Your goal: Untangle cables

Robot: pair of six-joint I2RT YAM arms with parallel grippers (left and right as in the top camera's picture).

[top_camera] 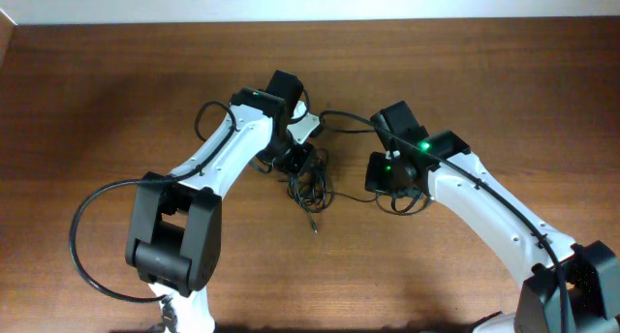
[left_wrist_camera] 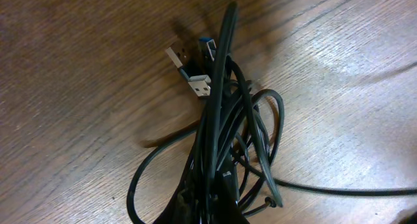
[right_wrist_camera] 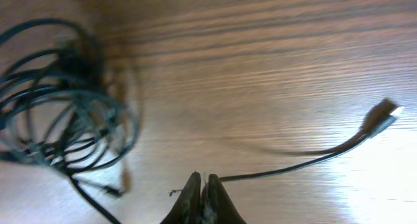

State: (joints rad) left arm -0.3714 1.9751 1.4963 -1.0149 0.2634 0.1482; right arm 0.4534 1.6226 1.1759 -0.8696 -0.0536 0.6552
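Note:
The cables (top_camera: 312, 186) lie as a black tangle at the table's centre. In the left wrist view the bundle (left_wrist_camera: 225, 133) runs up from my left gripper (left_wrist_camera: 212, 199), which is shut on several strands; two silvery USB plugs (left_wrist_camera: 190, 71) stick out beyond it. Overhead, the left gripper (top_camera: 294, 162) sits at the tangle's upper left. My right gripper (right_wrist_camera: 205, 180) is shut on one thin cable (right_wrist_camera: 293, 164) that leads right to a plug (right_wrist_camera: 384, 116); the tangle (right_wrist_camera: 58, 107) lies to its left. From above, the right gripper (top_camera: 395, 186) is to the right of the tangle.
Thick black arm cables loop beside the left arm (top_camera: 82, 236) and along the right arm (top_camera: 504, 202). The wooden table (top_camera: 116, 91) ends at a pale back edge (top_camera: 310, 2).

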